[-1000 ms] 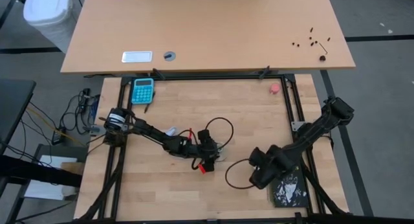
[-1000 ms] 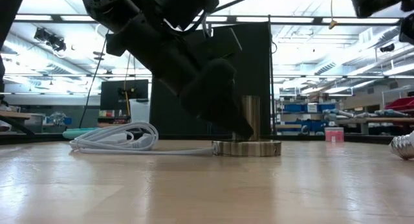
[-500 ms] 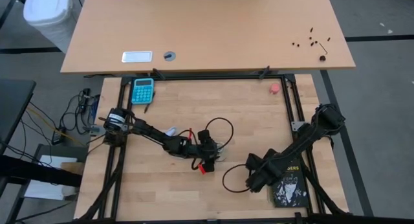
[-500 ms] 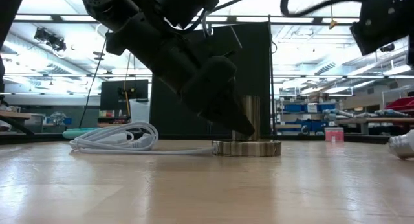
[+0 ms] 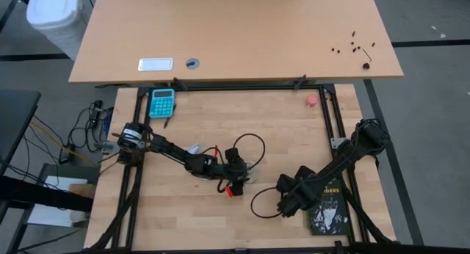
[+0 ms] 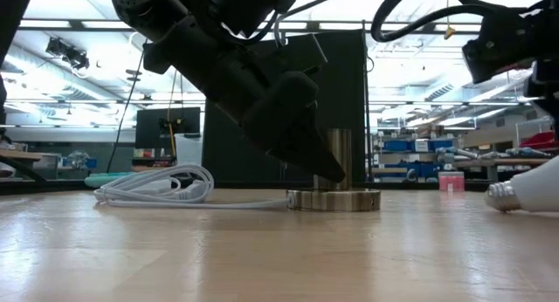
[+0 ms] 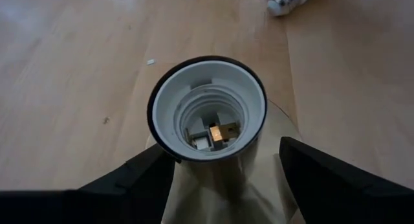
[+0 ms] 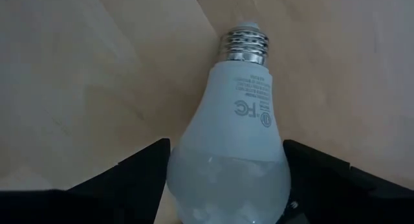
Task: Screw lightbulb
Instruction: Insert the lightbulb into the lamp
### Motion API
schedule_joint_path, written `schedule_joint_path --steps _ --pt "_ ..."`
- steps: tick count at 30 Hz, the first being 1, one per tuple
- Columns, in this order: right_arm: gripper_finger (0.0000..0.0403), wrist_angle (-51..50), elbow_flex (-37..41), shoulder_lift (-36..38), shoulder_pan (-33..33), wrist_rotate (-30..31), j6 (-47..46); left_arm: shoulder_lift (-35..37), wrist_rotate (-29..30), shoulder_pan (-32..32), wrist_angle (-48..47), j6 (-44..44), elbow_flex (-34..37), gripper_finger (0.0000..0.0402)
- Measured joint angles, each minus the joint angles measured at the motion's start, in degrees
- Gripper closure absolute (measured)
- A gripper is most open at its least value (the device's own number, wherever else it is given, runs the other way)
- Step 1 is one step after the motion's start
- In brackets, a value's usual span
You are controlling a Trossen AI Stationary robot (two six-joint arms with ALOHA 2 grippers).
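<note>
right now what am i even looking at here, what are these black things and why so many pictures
They are two robot arms at a wooden table, photographed at one moment by four cameras: one overhead, one level with the tabletop, and one on each arm's wrist.

The left gripper sits with its fingers either side of a lamp socket, which is empty. The right gripper has its fingers either side of the lightbulb, which lies on the table, screw end pointing away; the fingers are clamped on it.

Also on the table: a white cord, a blue calculator, a small pink-red object and a black book.
</note>
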State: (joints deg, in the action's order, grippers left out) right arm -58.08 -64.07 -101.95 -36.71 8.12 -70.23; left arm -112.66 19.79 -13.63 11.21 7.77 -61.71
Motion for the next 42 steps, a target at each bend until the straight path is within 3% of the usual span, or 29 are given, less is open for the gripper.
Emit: schedule_joint_path --steps 6,14,23,29,42 --pt "0.0097 -0.5 0.5 0.8 0.6 1.0 3.4 0.0 -1.7 0.0 -0.2 0.0 0.0 0.012" --pt "0.0097 0.5 0.5 10.0 3.0 1.9 7.3 0.0 -2.6 -0.5 0.5 -3.0 0.0 0.012" --pt "0.0097 6.8 0.5 20.3 9.6 1.1 13.7 0.1 -1.9 -0.4 9.4 -9.1 0.0 0.012" --pt "0.0097 12.0 0.5 22.3 12.9 1.0 19.0 0.1 -1.7 -0.7 10.3 -10.5 0.0 0.012" --pt "0.0097 19.1 0.5 22.4 19.4 -2.0 26.5 6.9 8.4 -4.9 3.7 -11.5 -0.1 0.012"
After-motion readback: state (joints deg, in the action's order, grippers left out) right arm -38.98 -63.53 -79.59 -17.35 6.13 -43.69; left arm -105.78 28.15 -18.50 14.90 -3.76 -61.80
